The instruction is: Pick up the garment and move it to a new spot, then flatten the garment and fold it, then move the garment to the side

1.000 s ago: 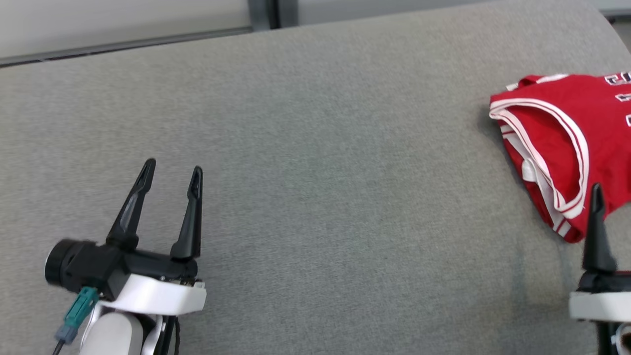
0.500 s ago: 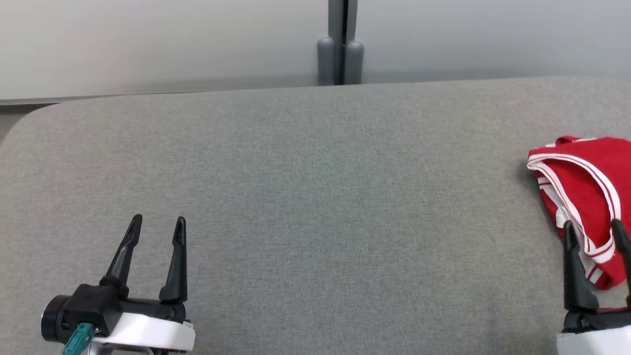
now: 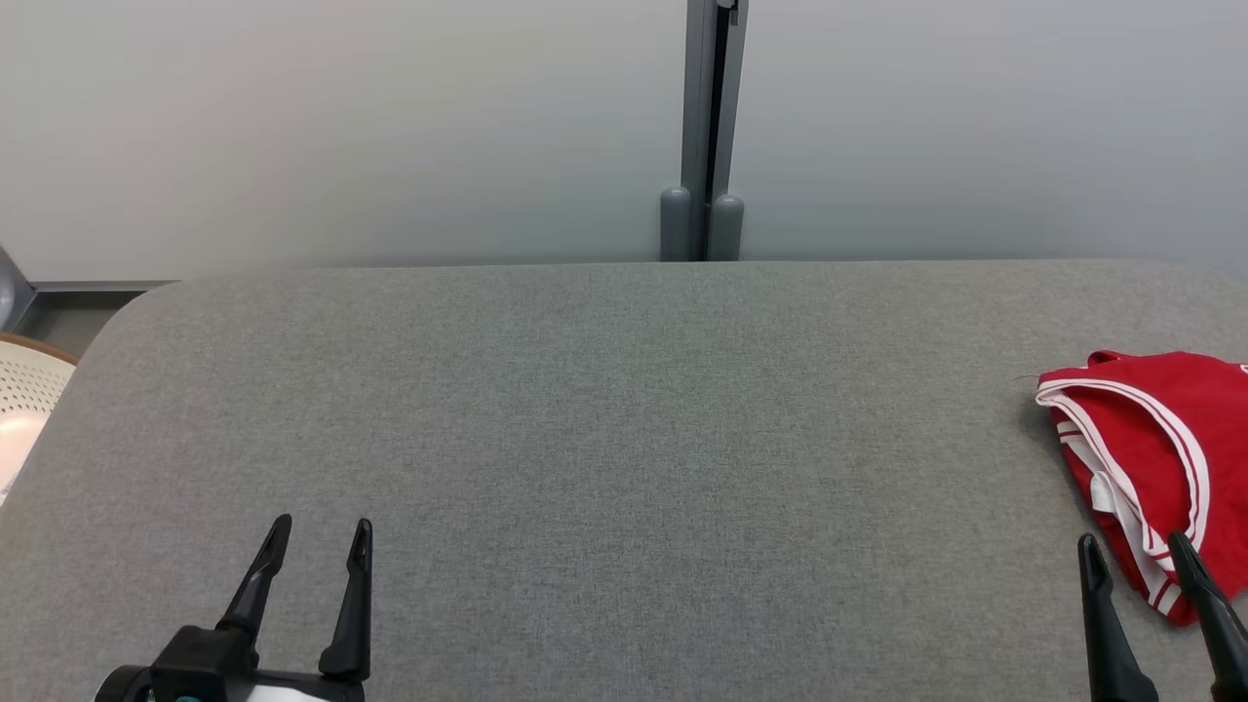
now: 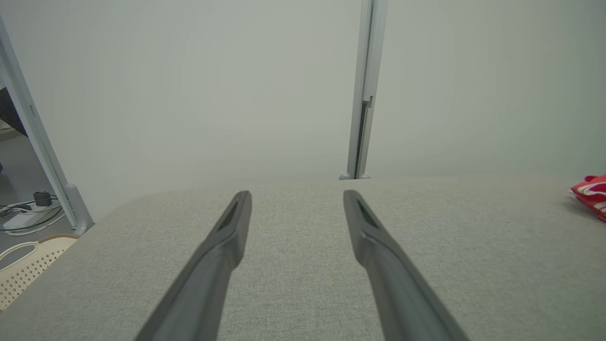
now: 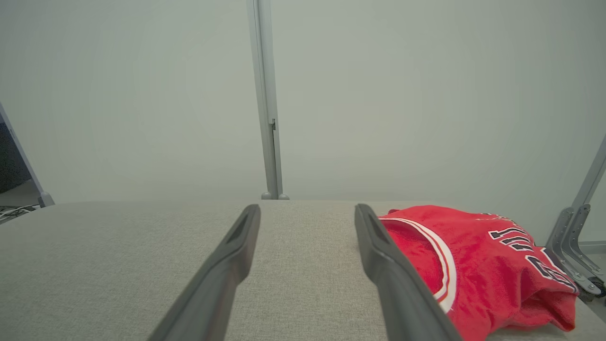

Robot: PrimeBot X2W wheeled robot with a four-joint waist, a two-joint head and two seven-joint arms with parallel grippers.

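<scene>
The garment [image 3: 1160, 458] is a red jersey with white trim, lying bunched at the right edge of the grey padded table [image 3: 624, 439]. It also shows in the right wrist view as the garment [image 5: 478, 265] with dark lettering, just right of my right fingers. My right gripper [image 3: 1136, 551] stands open near the table's front right, its tips at the jersey's near edge, nothing between them. My left gripper [image 3: 320, 534] is open at the front left, far from the jersey. In the left wrist view the left gripper [image 4: 297, 199] is empty and the garment [image 4: 592, 194] sits far right.
A pale wall with a grey vertical post [image 3: 712, 127] runs behind the table. A white perforated basket [image 3: 24, 409] stands off the table's left edge. A metal bracket [image 5: 575, 246] stands past the table's right end.
The head camera has tilted up, so wall and post have come into view and everything sits lower in the picture. Both grippers stay open; the right fingertips remain at the jersey's near edge.
</scene>
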